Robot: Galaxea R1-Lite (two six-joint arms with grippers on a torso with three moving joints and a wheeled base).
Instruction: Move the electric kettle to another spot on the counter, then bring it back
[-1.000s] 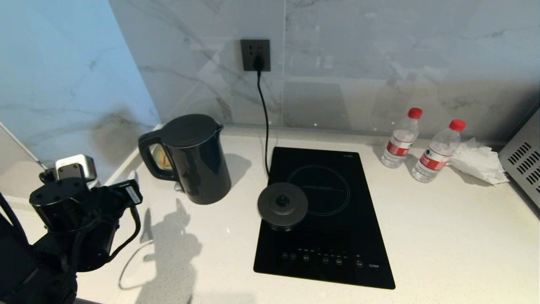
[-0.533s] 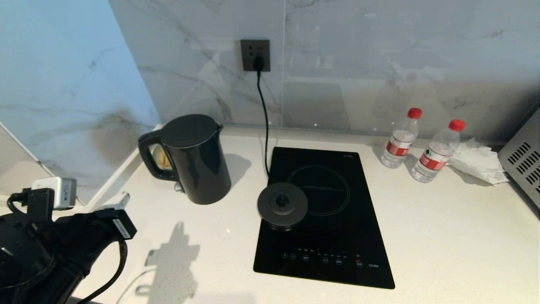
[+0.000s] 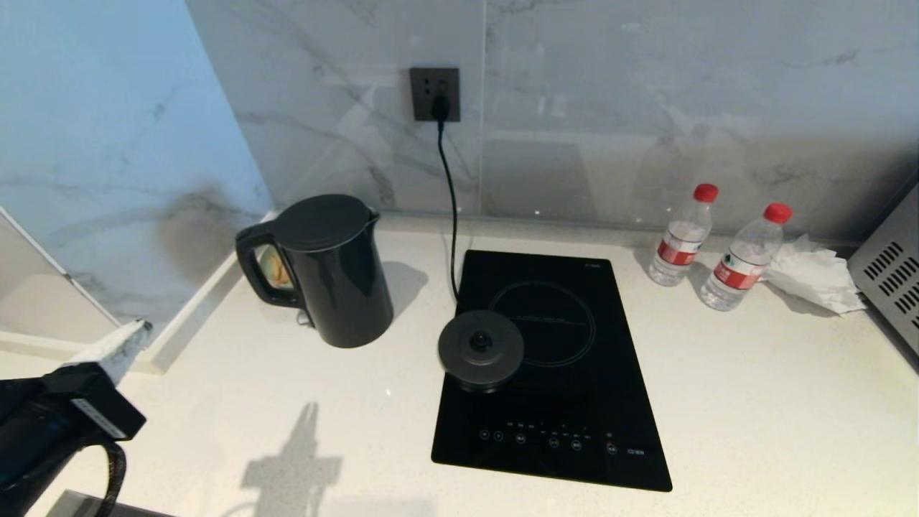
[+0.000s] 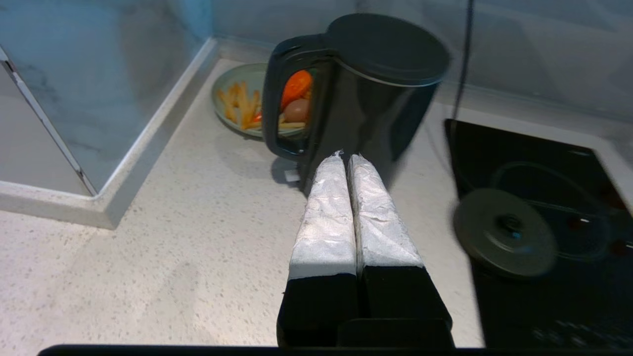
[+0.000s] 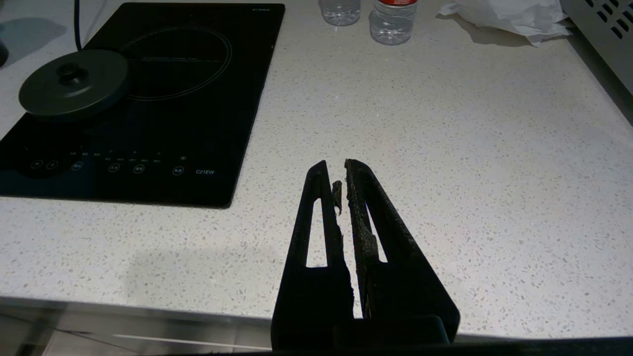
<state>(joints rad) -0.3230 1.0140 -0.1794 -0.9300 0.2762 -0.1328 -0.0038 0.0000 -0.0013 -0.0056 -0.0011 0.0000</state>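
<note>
Since a second ago the left arm has risen and pulled back toward the near left corner of the head view, and only the left gripper point(image 3: 118, 345) tip and a bit of black housing show now at about 8 o'clock; its two silver-wrapped fingers point(image 4: 326, 207) are pressed together, holding nothing. Kettle point(image 3: 332, 269) unmoved: upright on the counter point(image 3: 754, 402) at about 10 o'clock from the cooktop point(image 3: 553, 373), handle toward the left wall, off its round base point(image 3: 481, 350). Base sits on the cooktop's left edge, partly overhanging the counter, at about 4 o'clock from the kettle and apart from it; its black cord point(image 3: 449, 208) runs up to the wall socket point(image 3: 434, 93). Behind the kettle, toward the corner, a plate of food point(image 4: 242, 99) with fries and something orange shows through the handle loop in the left wrist view; kettle hides most of it from the head. Far right, at about 2 o'clock from the cooktop, two red-capped water bottles point(image 3: 682, 237) stand just beside each other, crumpled white paper point(image 3: 815, 276) next to them, then a grey vented appliance point(image 3: 890, 276) at the edge. Right gripper point(image 5: 336, 170) hangs above bare counter near the front edge, at about 4 o'clock from the cooktop, fingers nearly touching, nothing between them.
</note>
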